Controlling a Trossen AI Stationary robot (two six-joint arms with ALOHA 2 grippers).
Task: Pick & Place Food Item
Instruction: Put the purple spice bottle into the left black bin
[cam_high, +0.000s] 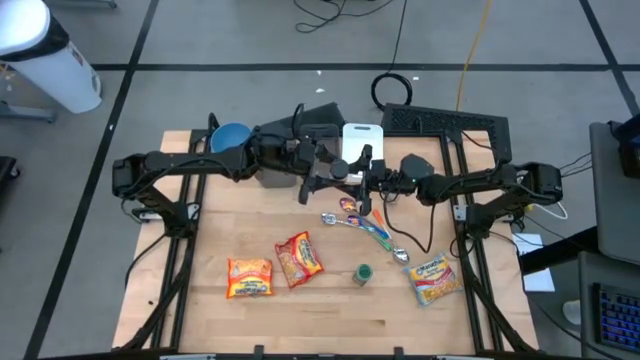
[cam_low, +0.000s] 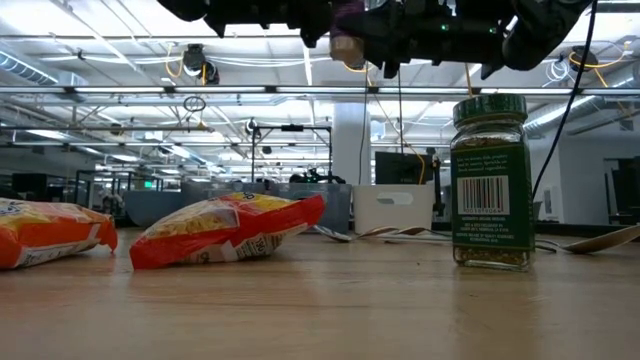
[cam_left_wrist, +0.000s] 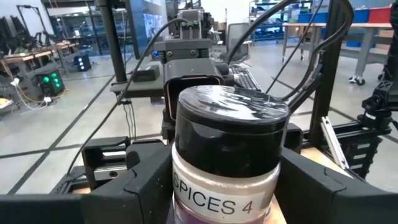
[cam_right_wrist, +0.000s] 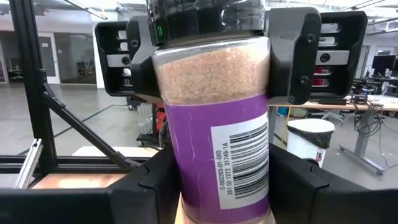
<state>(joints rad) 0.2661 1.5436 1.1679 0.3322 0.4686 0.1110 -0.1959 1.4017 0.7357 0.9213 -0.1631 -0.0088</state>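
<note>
High view: the spice jar (cam_high: 349, 170) hangs above the table's (cam_high: 200, 310) back middle, upright, its long axis vertical between both arms. The left gripper (cam_high: 322, 172) sits part open at the black-lidded end; the right gripper (cam_high: 368, 176) closes on the base end. In the left wrist view, the jar (cam_left_wrist: 225, 155) shows a glossy black lid and a white label reading "SPICES 4". In the right wrist view, the jar (cam_right_wrist: 213, 118) is clear plastic, filled with tan powder, with a purple label and barcode. On the table lie two orange noodle packets (cam_high: 275, 266), spoons (cam_high: 365, 222), a green-lidded herb jar (cam_high: 362, 274) and a yellow packet (cam_high: 433, 278).
</note>
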